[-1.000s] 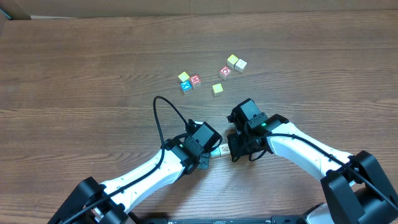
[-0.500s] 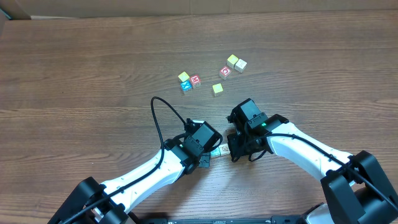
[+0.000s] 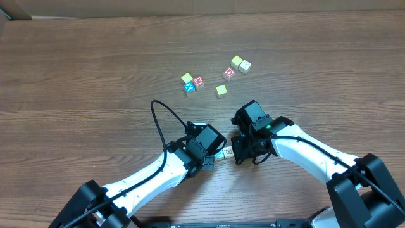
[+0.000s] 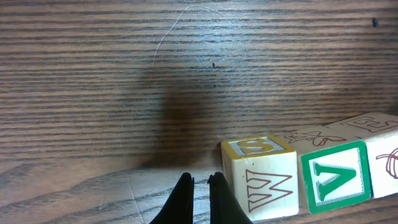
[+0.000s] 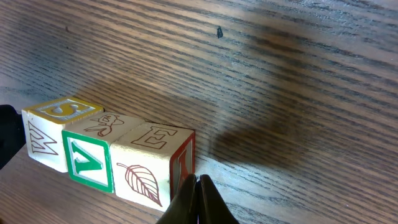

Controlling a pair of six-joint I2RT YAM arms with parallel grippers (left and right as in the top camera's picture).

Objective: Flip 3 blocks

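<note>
Brown wood-grain tabletop (image 3: 95, 76): found three small cream wooden letter blocks (image 5: 90, 158) rowed 9-to-3 o'clock between left gripper (image 4: 200, 186) and right gripper (image 5: 198, 186); showed both pinched fully closed, holding nothing, tips just beside opposite row ends, equally near.

The brown wood-grain tabletop (image 3: 95, 76) carries three blocks in a touching row at its near middle: the W block (image 5: 56, 134) with an S on top, the green-framed V block (image 5: 92, 158), and the leaf block (image 5: 152, 168) with an E on top. Farther off lie scattered cubes. On the left are a yellow-topped cube (image 3: 186, 78), a blue cube (image 3: 189, 88) and a red cube (image 3: 199, 81). A lone yellow-green cube (image 3: 221, 90) sits in the middle. On the right are a red-faced cube (image 3: 230, 73), a yellow cube (image 3: 236, 61) and, touching it, a cream cube (image 3: 245, 66).
</note>
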